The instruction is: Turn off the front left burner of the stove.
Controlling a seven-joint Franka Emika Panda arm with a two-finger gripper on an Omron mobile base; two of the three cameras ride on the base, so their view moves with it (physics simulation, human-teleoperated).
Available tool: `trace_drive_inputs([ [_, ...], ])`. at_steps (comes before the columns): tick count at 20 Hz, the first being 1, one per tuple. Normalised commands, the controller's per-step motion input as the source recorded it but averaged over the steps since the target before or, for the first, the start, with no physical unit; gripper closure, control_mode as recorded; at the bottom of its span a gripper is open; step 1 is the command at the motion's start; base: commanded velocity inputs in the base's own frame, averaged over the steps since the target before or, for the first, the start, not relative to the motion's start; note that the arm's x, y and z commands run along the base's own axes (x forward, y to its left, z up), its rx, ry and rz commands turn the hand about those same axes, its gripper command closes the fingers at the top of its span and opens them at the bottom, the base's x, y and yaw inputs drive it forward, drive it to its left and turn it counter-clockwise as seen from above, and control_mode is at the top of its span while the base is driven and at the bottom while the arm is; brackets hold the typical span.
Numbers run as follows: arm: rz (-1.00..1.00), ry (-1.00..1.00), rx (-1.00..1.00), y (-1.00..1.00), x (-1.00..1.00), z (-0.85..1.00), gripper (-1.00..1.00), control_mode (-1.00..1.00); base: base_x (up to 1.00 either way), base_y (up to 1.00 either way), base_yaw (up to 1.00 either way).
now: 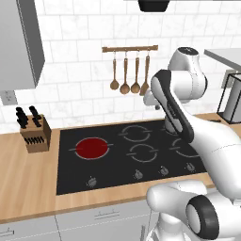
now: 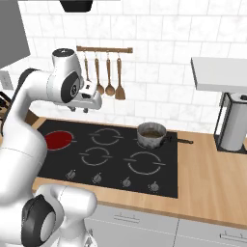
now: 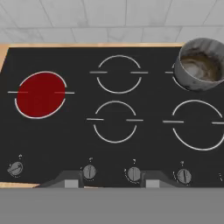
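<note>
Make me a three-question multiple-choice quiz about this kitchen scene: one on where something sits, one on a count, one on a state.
1. Where is the pot on the stove?
A. a back burner on the right
B. the red burner
C. the wooden counter

2. How many utensils hang from the wall rail?
A. two
B. four
C. six

3. What state is the front left burner in?
A. dark, off
B. covered by a pan
C. solid red, lit

Answers: 1 A, the hand view shows the pot at the cooktop's far right corner. 2 B, four wooden utensils hang in a row. 3 C, its ring is filled red while the others are dark.
</note>
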Motion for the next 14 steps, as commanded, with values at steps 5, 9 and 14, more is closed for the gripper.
trace_drive_inputs([
  [5, 0.07, 0.01, 0.00, 0.00, -0.12, -0.13, -1.00, -1.00, 0.00, 0.00, 0.00],
  [9, 0.27, 0.00, 0.00, 0.00, -0.03, -0.15, -1.00, -1.00, 0.00, 0.00, 0.00],
  [14, 0.33, 0.00, 0.00, 0.09, 0.00, -0.09, -1.00, -1.00, 0.00, 0.00, 0.00],
])
